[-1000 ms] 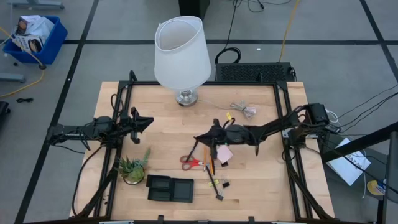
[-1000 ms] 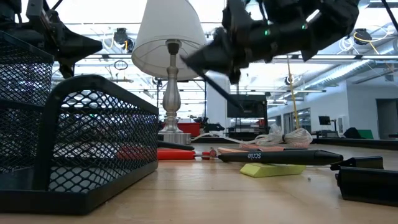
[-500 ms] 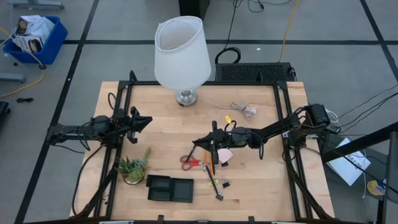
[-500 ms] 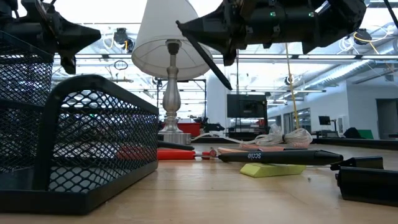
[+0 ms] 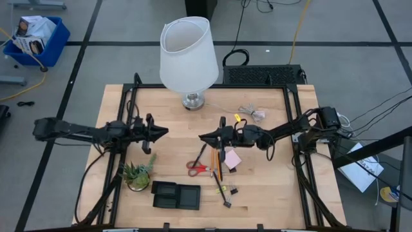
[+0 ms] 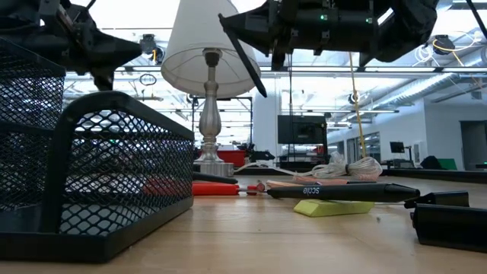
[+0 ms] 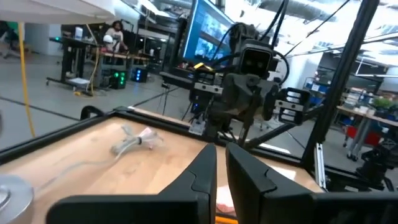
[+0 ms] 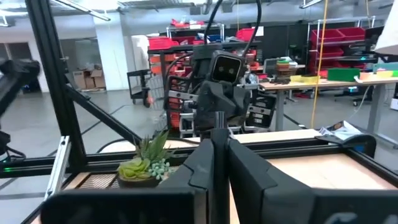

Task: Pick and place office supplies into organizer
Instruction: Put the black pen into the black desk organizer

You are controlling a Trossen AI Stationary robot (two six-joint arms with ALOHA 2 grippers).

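i see a pale wooden surface (image 5: 174,122) framed in black rails, a white-shaded lamp (image 5: 188,55) at its far edge, grey floor around it. my right hand (image 5: 205,136) hovers over the middle, closed on a thin dark pen (image 6: 245,65) slanting downward. my left hand (image 5: 161,132) hovers closed and empty. the black organizer (image 5: 176,195) lies at the near edge, long side along it; red scissors (image 5: 198,168) lie just beyond.

I see a big lamp (image 5: 188,55) with a white shade at the far side of the wooden table (image 5: 161,164) — a pale bundle of cable (image 5: 252,114) lies near it. A small green plant (image 5: 138,174) sits in its pot at the near left. Off the table, a blue bin (image 5: 35,40) stands on the grey floor.
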